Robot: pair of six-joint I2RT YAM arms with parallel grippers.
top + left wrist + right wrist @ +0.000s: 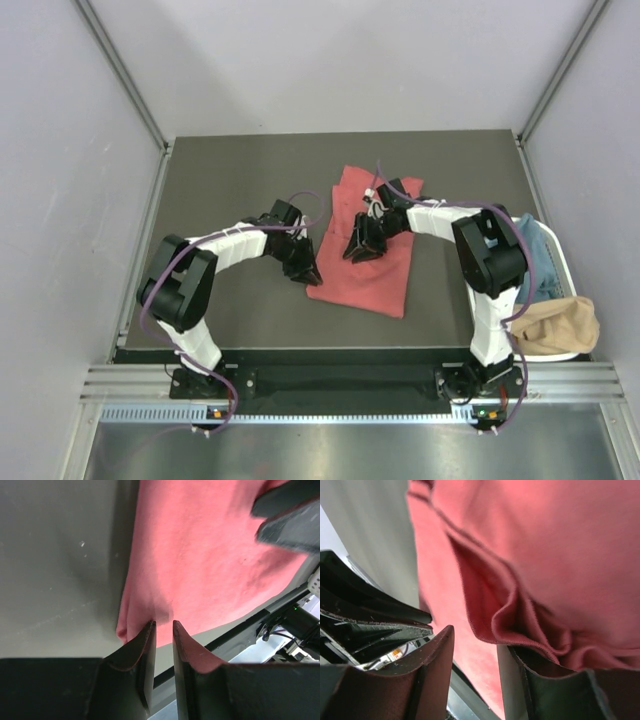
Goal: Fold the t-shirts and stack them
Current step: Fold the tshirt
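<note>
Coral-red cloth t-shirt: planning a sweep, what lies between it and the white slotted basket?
Top view: the black-and-white right arm, over a strip of dark tabletop.

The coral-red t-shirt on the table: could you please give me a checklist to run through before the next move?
1. Left gripper pinching the edge of the coral-red cloth t-shirt: not ok; jaws slightly open.
2. Right gripper clear of cloth: not ok; jaws open, but a fold lies on one finger.
3. Shirt lying flat: not ok, bunched under the right gripper.
4. Blue t-shirt and tan t-shirt in the white slotted plastic basket: ok.
</note>
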